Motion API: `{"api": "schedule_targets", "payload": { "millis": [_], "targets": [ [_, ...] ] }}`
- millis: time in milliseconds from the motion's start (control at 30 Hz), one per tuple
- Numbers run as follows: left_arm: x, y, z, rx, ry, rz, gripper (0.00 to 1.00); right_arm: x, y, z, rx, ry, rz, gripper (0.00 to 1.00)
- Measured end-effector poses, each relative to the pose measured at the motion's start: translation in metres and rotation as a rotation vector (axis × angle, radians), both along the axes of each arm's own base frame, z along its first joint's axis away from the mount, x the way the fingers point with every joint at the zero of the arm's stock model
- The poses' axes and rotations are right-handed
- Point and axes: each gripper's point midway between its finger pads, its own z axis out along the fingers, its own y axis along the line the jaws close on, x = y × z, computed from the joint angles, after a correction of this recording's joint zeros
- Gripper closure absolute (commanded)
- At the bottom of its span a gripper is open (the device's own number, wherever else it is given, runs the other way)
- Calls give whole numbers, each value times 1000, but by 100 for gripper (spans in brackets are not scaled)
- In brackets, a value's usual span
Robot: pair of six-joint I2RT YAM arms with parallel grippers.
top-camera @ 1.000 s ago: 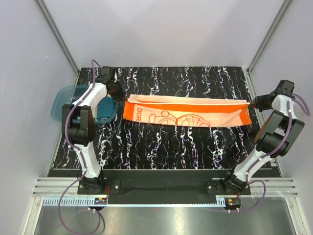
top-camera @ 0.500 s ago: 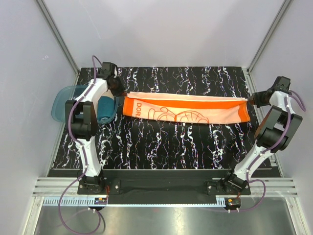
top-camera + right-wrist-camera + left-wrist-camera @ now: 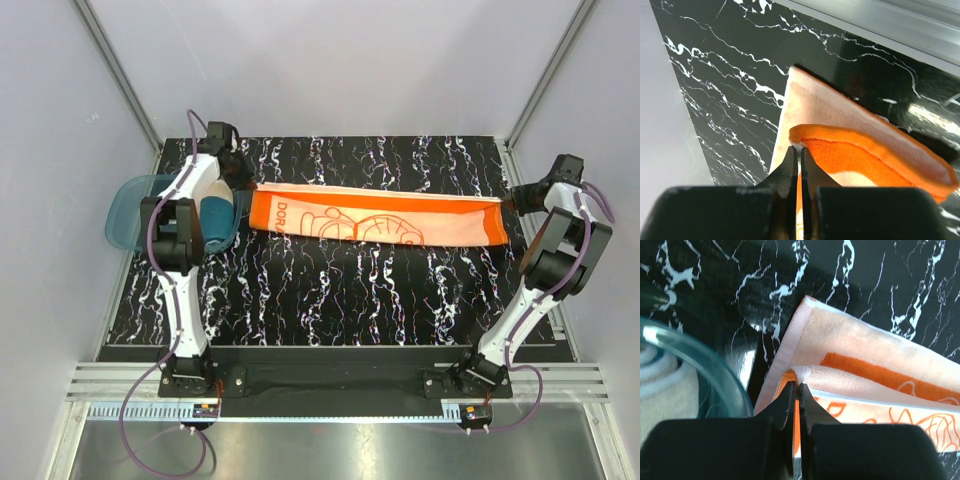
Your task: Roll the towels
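The orange towel [image 3: 375,219] lies stretched left to right across the back of the black marbled table, folded lengthwise with its cream reverse along the far edge. My left gripper [image 3: 243,181] is shut on its left corner, seen in the left wrist view [image 3: 796,386] pinching the orange towel [image 3: 875,375]. My right gripper [image 3: 510,204] is shut on its right corner, and in the right wrist view [image 3: 799,148] it pinches the orange hem [image 3: 865,155]. The teal-blue towel [image 3: 215,215] sits rolled in the tray, its cream end showing in the left wrist view [image 3: 665,390].
A translucent blue plastic tray [image 3: 128,205] stands at the left edge of the table, its rim close to my left gripper [image 3: 700,360]. Grey walls and aluminium rails [image 3: 900,20] close in the table at the back and both sides.
Both grippers have carried the towel's corners toward the back of the table. The near edge has moved over the far part, and the towel now lies narrower and straighter.
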Motion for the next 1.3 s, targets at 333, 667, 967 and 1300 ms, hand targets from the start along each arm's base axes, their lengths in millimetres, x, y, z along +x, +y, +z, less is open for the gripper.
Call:
{"api": "schedule_targets", "payload": {
  "millis": [333, 667, 967, 1300],
  "targets": [
    [26, -4, -18, -14, 3, -3, 38, 12, 4, -32, 18, 25, 4, 19],
    [36, -1, 21, -1, -81, -12, 14, -8, 5, -29, -45, 55, 15, 0],
    [4, -8, 81, 10, -166, -43, 15, -67, -2, 21, -227, 78, -10, 0],
    [-98, -47, 82, 29, -150, -194, 17, -120, 38, -3, -163, 70, 132, 14]
  ]
}}
